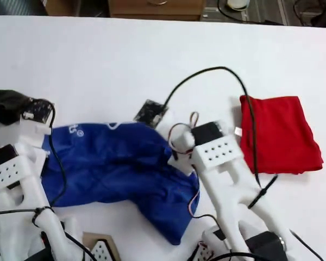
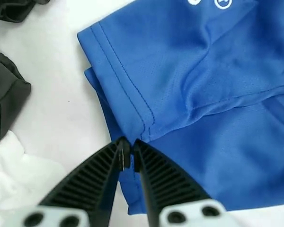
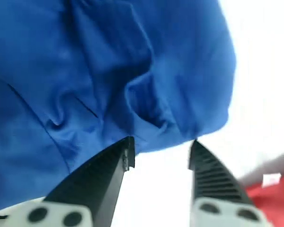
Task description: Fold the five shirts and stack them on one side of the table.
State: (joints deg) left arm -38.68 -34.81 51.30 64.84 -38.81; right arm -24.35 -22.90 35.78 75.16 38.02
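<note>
A blue shirt (image 1: pixel 119 163) lies crumpled across the middle-left of the table. My left gripper (image 2: pixel 128 154) is shut on the stitched hem corner of the blue shirt (image 2: pixel 203 94), at the shirt's left end in the high view. My right gripper (image 3: pixel 161 153) is open just off the rounded edge of the blue shirt (image 3: pixel 109 71), with bare table between its fingers. The right arm (image 1: pixel 220 155) stands at the shirt's right end. A folded red shirt (image 1: pixel 280 133) lies on the right side of the table.
A black garment (image 1: pixel 8 103) sits at the far left edge, and it also lies beside a white garment (image 2: pixel 19 175) in the left wrist view. A small black board (image 1: pixel 150 112) on a cable lies just behind the blue shirt. The table's far half is bare.
</note>
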